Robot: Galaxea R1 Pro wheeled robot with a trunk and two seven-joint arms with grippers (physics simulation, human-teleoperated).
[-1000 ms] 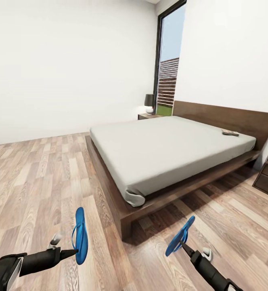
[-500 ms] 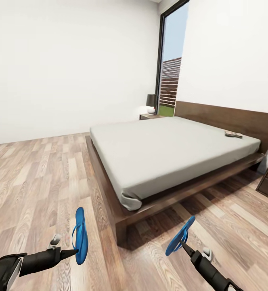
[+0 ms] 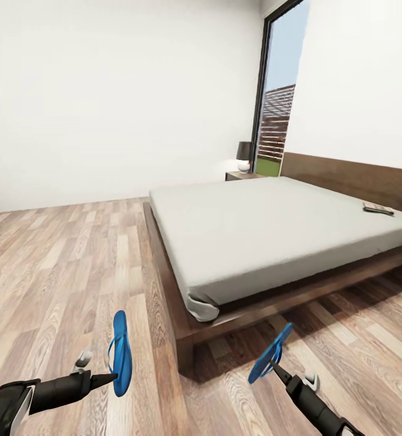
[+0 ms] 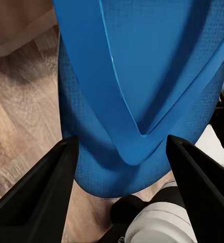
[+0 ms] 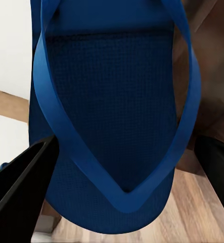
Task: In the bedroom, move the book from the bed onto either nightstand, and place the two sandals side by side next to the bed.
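Standing at the foot corner of the bed (image 3: 273,236), the robot holds one sandal in each gripper, low over the wood-plank floor (image 3: 56,272). At the left, the left gripper (image 3: 111,378) has its fingers closed on the left sandal (image 3: 120,353), which stands on edge, its long axis upright; from the left wrist camera the blue sole and toe strap (image 4: 137,76) sit between the two dark fingers (image 4: 38,202), pinched at one end. Further right, the dark brown bed frame comes to a corner between the two arms, with the light-grey mattress stretching away behind it. The right gripper (image 3: 272,365) is likewise clamped on the right sandal (image 3: 270,353), tilted up and leaning to the right; the right wrist camera shows its sole and strap (image 5: 112,121) between the fingers (image 5: 20,192). Beyond the far side of the bed, a nightstand (image 3: 244,176) carries a small dark-shaded lamp (image 3: 244,155) beside the tall window (image 3: 280,109). At the far right, the book (image 3: 378,209) lies flat on the mattress close to the headboard (image 3: 352,181).
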